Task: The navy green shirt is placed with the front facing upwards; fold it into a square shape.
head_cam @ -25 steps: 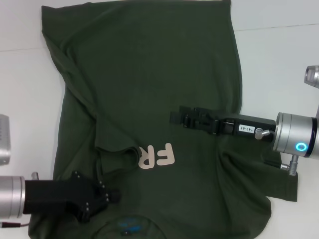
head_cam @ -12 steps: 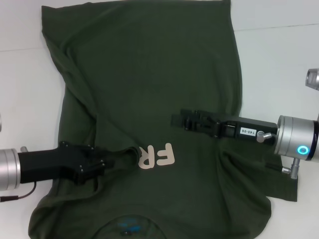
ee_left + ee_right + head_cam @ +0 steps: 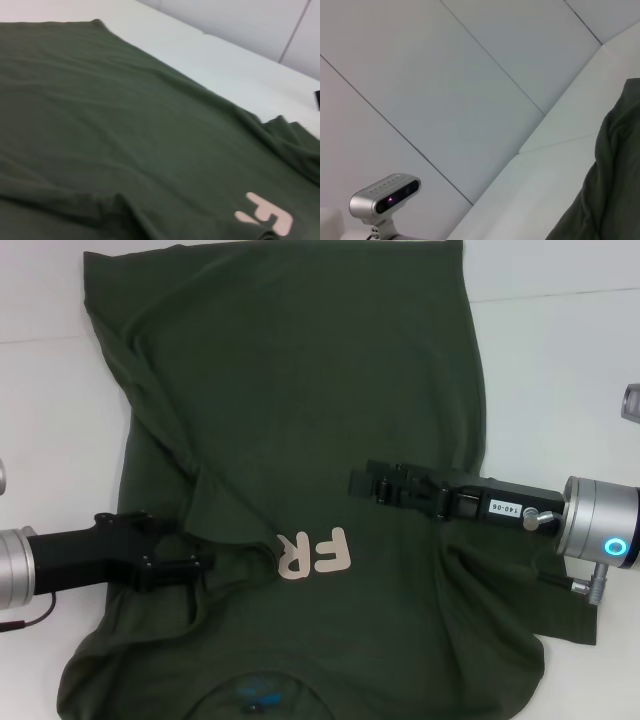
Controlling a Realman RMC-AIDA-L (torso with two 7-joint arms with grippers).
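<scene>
While the navy green shirt [image 3: 300,440] lies spread over the white counter [image 3: 560,360], covering most of the middle of the head view, its left side is folded inward, so a diagonal crease runs down to the pink letters "FR" [image 3: 315,553] and hides the rest of the print. Near the lower edge of that view a small blue neck label [image 3: 258,692] shows at the collar. The left tool [image 3: 190,558] comes in from the left side, low over the fabric, with its tip at the folded edge just beside the letters; it is opening. The right tool [image 3: 362,483] reaches in from the right, above the cloth near the middle of the shirt, and it is open. A small grey camera [image 3: 385,196] is mounted on the left arm in the right wrist view
</scene>
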